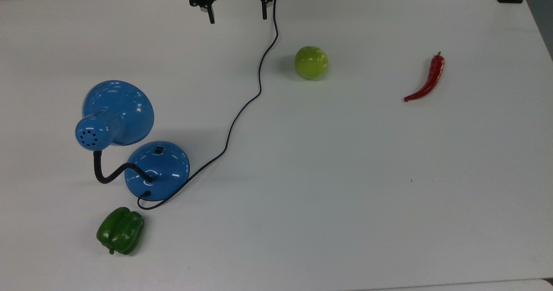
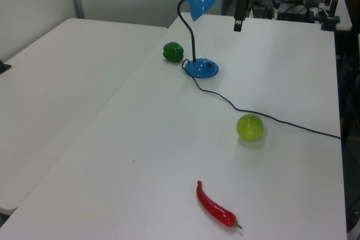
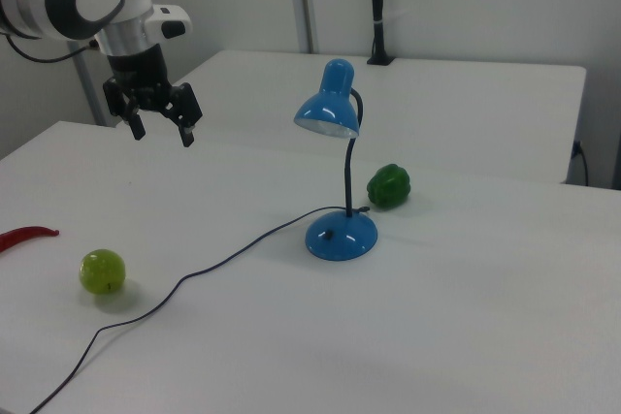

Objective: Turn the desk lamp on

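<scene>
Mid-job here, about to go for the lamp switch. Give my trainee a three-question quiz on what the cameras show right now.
1. True or false: the gripper is touching the desk lamp.
2. In the top view, which item lies nearest the lamp's base? A) green bell pepper B) green apple C) red chili
3. Fill in: the small black switch sits on the lamp's ____.

Key: 1. False; the gripper hangs in the air apart from the lamp, jaws open. 2. A. 3. Base.

Arm raised, jaws apart (seemingly empty)
</scene>
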You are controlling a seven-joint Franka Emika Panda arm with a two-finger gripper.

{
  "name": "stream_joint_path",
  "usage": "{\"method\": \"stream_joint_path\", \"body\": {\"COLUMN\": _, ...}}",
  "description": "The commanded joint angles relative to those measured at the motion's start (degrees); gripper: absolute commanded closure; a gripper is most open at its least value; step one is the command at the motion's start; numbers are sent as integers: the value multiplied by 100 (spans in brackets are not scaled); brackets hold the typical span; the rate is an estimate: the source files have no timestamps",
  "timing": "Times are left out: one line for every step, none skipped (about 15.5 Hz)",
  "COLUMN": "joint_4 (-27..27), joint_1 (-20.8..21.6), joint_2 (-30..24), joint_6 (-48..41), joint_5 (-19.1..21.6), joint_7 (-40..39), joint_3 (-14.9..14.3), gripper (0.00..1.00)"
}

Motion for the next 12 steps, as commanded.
{"method": "stream_joint_path", "body": {"joint_4": -1, "joint_1": -8, "joint_2": -83, "joint_6": 74, "joint_5": -37, "joint_7": -66, "joint_3": -68, "gripper": 0}}
{"method": "stream_joint_path", "body": {"joint_4": -1, "joint_1": -8, "joint_2": -92, "joint_6": 39, "joint_5": -37, "joint_7": -83, "joint_3": -68, "gripper": 0}}
{"method": "stream_joint_path", "body": {"joint_4": -1, "joint_1": 0, "joint_2": -118, "joint_6": -4, "joint_5": -45, "joint_7": -83, "joint_3": -68, "gripper": 0}}
{"method": "stream_joint_path", "body": {"joint_4": -1, "joint_1": 18, "joint_2": -145, "joint_6": -170, "joint_5": -45, "joint_7": -66, "joint_3": -68, "gripper": 0}}
{"method": "stream_joint_path", "body": {"joint_4": 25, "joint_1": 53, "joint_2": -162, "joint_6": -502, "joint_5": -63, "joint_7": -48, "joint_3": -76, "gripper": 0}}
{"method": "stream_joint_path", "body": {"joint_4": 86, "joint_1": 53, "joint_2": -223, "joint_6": -636, "joint_5": -63, "joint_7": -31, "joint_3": -68, "gripper": 0}}
{"method": "stream_joint_path", "body": {"joint_4": 69, "joint_1": 53, "joint_2": -320, "joint_6": -681, "joint_5": -37, "joint_7": -31, "joint_3": -68, "gripper": 0}}
{"method": "stream_joint_path", "body": {"joint_4": 60, "joint_1": 62, "joint_2": -355, "joint_6": -699, "joint_5": -37, "joint_7": -13, "joint_3": -68, "gripper": 0}}
{"method": "stream_joint_path", "body": {"joint_4": 60, "joint_1": 62, "joint_2": -364, "joint_6": -699, "joint_5": -37, "joint_7": 4, "joint_3": -68, "gripper": 0}}
{"method": "stream_joint_path", "body": {"joint_4": 60, "joint_1": 62, "joint_2": -356, "joint_6": -699, "joint_5": -28, "joint_7": 13, "joint_3": -68, "gripper": 0}}
{"method": "stream_joint_path", "body": {"joint_4": 52, "joint_1": 71, "joint_2": -356, "joint_6": -682, "joint_5": -28, "joint_7": 22, "joint_3": -68, "gripper": 0}}
{"method": "stream_joint_path", "body": {"joint_4": 51, "joint_1": 71, "joint_2": -356, "joint_6": -690, "joint_5": -19, "joint_7": 13, "joint_3": -68, "gripper": 8}}
